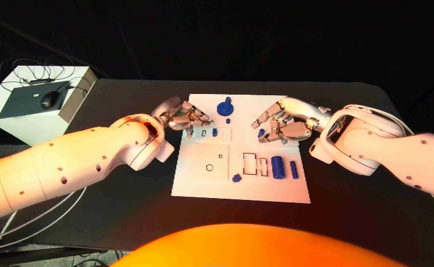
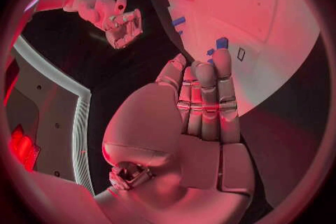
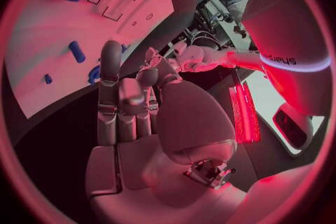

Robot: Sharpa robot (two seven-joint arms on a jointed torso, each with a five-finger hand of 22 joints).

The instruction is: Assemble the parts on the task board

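While both hands sit at the far half of the task board, I judge the step in hand to be picking up a first part, and I would go slowly. My left hand is at the board's left edge, its fingers bent and close together with the tips over the white surface; I see nothing in it. My right hand hangs over the board's right side, fingers loosely curled with gaps between them, and I cannot make out anything pinched there, though a small blue piece lies just under its fingertips. To do this well I would approach from above, thumb and one finger straddling the piece's short sides, and lift straight so neighbours stay put. The largest loose part, a blue cylinder, lies in the board's near right quarter beside a thinner blue pin; both have their long axis running from the board's near edge to its far edge, parallel to the rectangular slots just beside them. A rounded blue part sits by the far edge.
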